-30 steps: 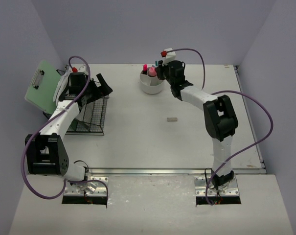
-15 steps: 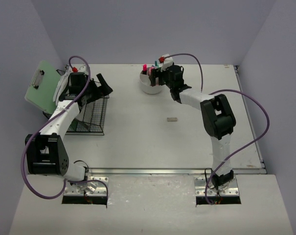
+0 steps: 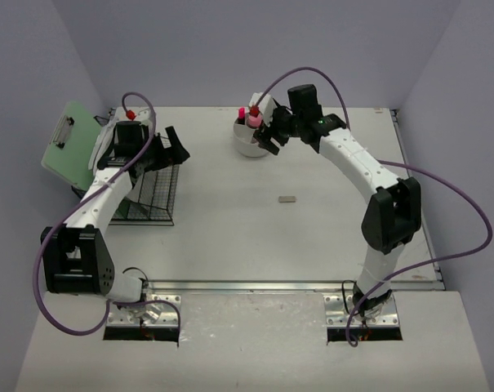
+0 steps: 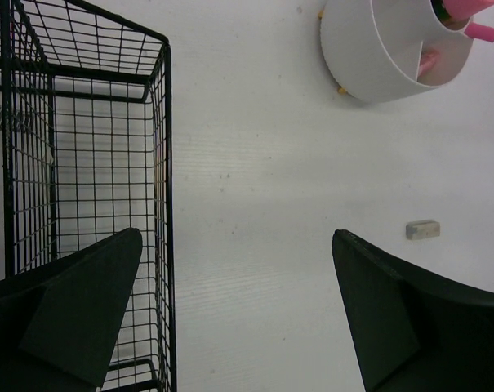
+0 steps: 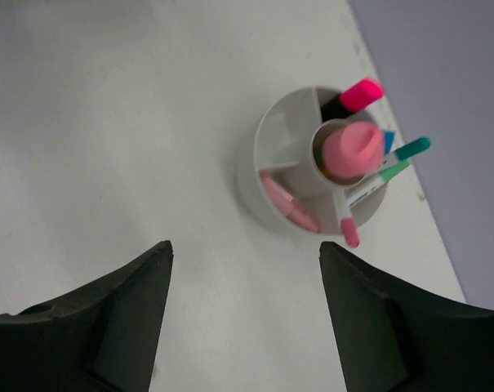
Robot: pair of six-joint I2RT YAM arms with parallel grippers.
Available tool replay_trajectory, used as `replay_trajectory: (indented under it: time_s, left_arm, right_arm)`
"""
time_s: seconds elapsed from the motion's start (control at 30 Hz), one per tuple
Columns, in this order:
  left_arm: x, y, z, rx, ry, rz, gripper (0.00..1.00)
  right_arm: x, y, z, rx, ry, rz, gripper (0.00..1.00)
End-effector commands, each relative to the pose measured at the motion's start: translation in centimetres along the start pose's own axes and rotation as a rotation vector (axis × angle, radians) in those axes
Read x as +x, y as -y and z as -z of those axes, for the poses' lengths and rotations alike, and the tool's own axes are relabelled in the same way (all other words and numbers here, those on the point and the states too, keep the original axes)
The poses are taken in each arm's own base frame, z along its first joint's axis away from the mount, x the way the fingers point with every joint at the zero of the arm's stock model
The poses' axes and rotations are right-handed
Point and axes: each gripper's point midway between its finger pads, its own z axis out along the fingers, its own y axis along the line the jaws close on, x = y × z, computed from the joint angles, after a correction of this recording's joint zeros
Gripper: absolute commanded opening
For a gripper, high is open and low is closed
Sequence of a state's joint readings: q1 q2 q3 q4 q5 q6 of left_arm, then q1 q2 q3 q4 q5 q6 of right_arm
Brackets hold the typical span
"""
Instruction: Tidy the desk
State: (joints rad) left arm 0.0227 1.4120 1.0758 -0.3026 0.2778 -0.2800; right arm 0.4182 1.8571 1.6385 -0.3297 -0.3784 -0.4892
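Both grippers are spread wide and empty. The right gripper point(image 5: 242, 253) hovers above the round white compartmented pen holder point(image 5: 251, 184), its arm reaching forward and left from the elbow. The left gripper point(image 4: 238, 245) hangs by the black wire basket point(image 4: 166, 122), its arm angled forward. The flat off-white desk point(image 3: 230, 237) lies beneath both.

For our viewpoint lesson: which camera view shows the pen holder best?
The right wrist view: it looks down into the pen holder, showing its compartments and markers. The left wrist view catches only part of it at the top edge; the top external view shows it small.
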Motion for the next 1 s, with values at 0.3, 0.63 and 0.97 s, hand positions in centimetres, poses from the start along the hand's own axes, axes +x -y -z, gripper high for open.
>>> replay_trajectory:
  time_s: [0.3,0.63,0.97]
  left_arm:
    - [-1.4,2.1,0.6,0.015,0.028,-0.150,1.00]
    - [-0.5,1.3,-0.4,-0.002,-0.003,-0.143,1.00]
    - [-0.5,1.2,-0.6,-0.008,-0.005,-0.139,1.00]
  right_arm:
    - [18.1,-9.5,2.6,-0.489,-0.836,0.272,0.70]
    - [20.5,-9.8,-0.3,-0.508,-0.907,0.300,0.64]
    - [22.6,-13.1,0.6,-0.549,-0.968,0.293,0.49]
